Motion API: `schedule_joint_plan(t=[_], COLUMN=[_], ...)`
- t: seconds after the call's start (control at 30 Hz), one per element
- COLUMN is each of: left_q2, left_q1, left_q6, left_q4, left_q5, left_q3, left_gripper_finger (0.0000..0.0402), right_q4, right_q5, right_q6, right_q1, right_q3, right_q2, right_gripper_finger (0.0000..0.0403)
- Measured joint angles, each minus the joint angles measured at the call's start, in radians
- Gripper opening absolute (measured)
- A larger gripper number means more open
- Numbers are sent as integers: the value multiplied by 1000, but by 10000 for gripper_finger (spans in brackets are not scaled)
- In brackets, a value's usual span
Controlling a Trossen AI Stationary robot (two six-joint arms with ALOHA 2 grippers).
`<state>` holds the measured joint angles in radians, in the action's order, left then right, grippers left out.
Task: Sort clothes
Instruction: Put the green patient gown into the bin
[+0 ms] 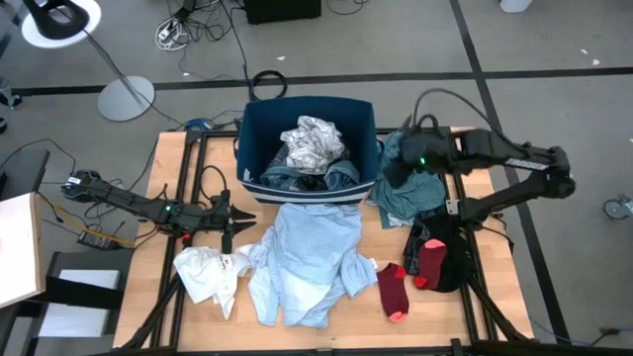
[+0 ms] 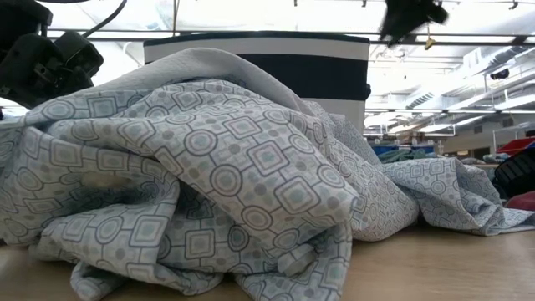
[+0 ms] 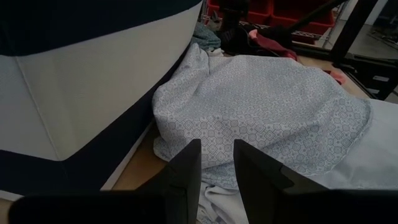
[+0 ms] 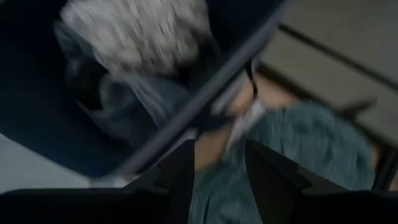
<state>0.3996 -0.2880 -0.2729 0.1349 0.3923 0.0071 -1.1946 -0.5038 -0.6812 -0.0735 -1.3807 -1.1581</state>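
While the pale blue patterned cotton shirt (image 1: 307,259) lies heaped at the front of the wooden bench (image 1: 168,163), flanked by a crumpled white tee (image 1: 206,273) and a pair of dark red socks (image 1: 394,289) beside a black piece (image 1: 443,259), the left gripper (image 3: 216,165) sits low at the shirt's edge, its fingers a little apart and empty. Behind the heap stands the navy blue fabric bin with white stripes (image 1: 259,129), already holding a white-patterned garment (image 1: 313,140) over a grey-blue one. Beyond the bin's right corner the right gripper (image 4: 219,165) hovers above a rumpled teal garment (image 1: 401,196), fingers apart, nothing between them. Sorting looks partway done, with no fresh pick in hand. The next move likely calls for a descent onto a raised fold and a firm pinch, then a lift clearing the bin's rim.
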Motion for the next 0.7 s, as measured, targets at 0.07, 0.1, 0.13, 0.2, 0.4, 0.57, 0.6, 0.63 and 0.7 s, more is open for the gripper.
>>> schedule_joint_plan(t=[0.07, 0.1, 0.13, 0.2, 0.4, 0.57, 0.6, 0.63, 0.7], left_q2=[0, 0, 0, 0, 0, 0, 0, 0, 0], left_q1=[0, 0, 0, 0, 0, 0, 0, 0, 0], left_q6=[0, 0, 0, 0, 0, 0, 0, 0, 0], left_q4=[0, 0, 0, 0, 1, 1, 1, 1, 0], left_q5=[0, 0, 0, 0, 0, 0, 0, 0, 0], left_q3=[0, 0, 0, 0, 0, 0, 0, 0, 0], left_gripper_finger=[99, 99, 99, 99, 99, 99, 99, 99, 99], right_q4=[2, 0, 1, 3, 107, 318, 360, 408, 502], right_q5=[0, -1, -11, -31, -82, -72, -72, -71, -67], right_q6=[-76, -110, -143, -200, -312, -299, -281, -268, -252], right_q1=[13, 16, 19, 18, -39, -113, -128, -144, -176], right_q3=[98, 145, 190, 275, 509, 669, 696, 724, 776], right_q2=[44, 60, 74, 91, 78, 47, 45, 41, 37], right_gripper_finger=[141, 141, 141, 142, 142, 160, 167, 174, 190])
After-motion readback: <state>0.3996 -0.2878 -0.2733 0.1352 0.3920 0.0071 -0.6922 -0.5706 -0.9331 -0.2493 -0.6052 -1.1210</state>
